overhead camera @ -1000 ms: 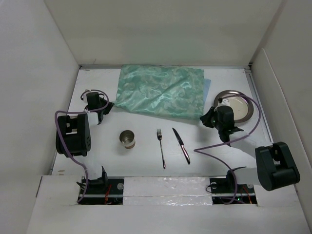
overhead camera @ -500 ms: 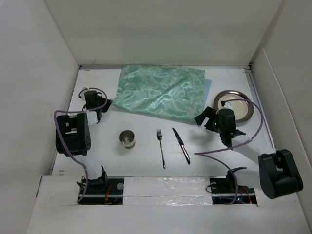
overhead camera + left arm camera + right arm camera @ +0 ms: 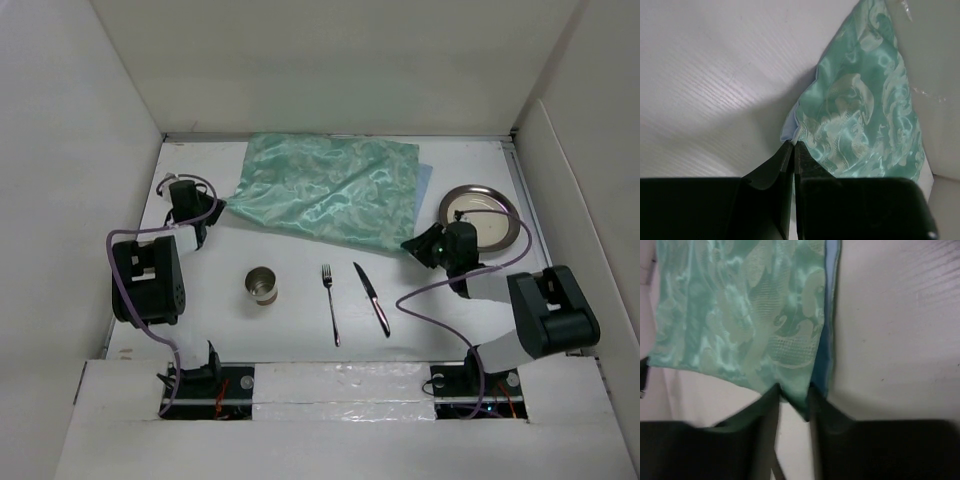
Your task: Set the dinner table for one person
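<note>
Ana: Since a second ago the right claw (image 3: 792, 392) has barely moved. It still sits at the near right corner of the cloth (image 3: 325, 190).

Ben: And the dinner table (image 3: 470, 170)?

Ana: It is the white floor between the white walls, with everything else lying on it. The green cloth is spread over its far half, and a blue underside shows along the cloth's right edge.

Ben: Is the right claw gripping?

Ana: No, its fingers stand apart with the cloth corner between them. The left claw (image 3: 793, 145) is pinched tight on the cloth's left corner, which has been drawn slightly farther left.

Ben: What about the smaller things?

Ana: The round metal plate lies at the right, just beside the cloth. A metal cup (image 3: 262, 287) stands upright left of centre. The knife (image 3: 371, 298) and fork (image 3: 330, 303) lie side by side without touching, near the middle of the front, with the fork on the left.
</note>
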`<state>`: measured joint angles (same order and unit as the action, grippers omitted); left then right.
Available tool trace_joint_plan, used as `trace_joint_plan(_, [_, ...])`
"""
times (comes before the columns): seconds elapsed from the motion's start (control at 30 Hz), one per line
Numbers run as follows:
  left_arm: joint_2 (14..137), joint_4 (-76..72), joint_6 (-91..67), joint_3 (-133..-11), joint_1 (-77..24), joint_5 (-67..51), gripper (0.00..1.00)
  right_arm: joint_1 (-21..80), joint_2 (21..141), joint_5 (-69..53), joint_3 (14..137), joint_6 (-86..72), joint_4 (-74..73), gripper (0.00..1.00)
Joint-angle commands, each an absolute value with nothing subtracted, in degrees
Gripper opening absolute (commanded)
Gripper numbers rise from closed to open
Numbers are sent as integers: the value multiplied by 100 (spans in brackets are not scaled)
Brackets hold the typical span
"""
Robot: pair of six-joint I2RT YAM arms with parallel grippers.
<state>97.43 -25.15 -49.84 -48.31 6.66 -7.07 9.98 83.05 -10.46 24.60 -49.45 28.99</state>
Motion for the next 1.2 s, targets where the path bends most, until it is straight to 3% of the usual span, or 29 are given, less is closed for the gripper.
trace_joint_plan(0.0, [9325,-2426,-4711,-5150,729,-405,0,888,8918,-1142,2645,-5124,3725,14])
trace_joint_plan(0.1, [9229,-2136,-4492,-5387,729,-221,0,888,8991,-1038,2724,-4897,3807,0])
trace_joint_plan(0.2, [8948,-1908,-4255,-5510,729,243,0,1010,8649,-555,3093,-4343,3069,0])
trace_joint_plan(0.33, [8526,-1477,-3806,-5660,782,677,0,1520,7989,1000,3437,-3631,2074,2])
trace_joint_plan(0.4, [8394,-1407,-3753,-5573,782,677,0,1661,7586,1265,3297,-3507,1741,29])
trace_joint_plan(0.47, [8262,-1389,-3805,-5458,782,537,0,1723,7201,1091,2894,-3419,1757,62])
trace_joint_plan(0.67, [7920,-1415,-4121,-5107,782,27,0,1837,6541,107,2417,-3594,1469,90])
trace_joint_plan(0.9, [7849,-1467,-4113,-5071,730,-237,0,2197,6626,-255,2250,-4289,2116,89])
trace_joint_plan(1.03, [7848,-1582,-4166,-4966,729,-360,0,2250,7785,-719,2610,-4525,2433,88])
trace_joint_plan(1.17, [7858,-1582,-4131,-4966,729,-395,0,2312,9014,-1046,2426,-5132,3724,85])
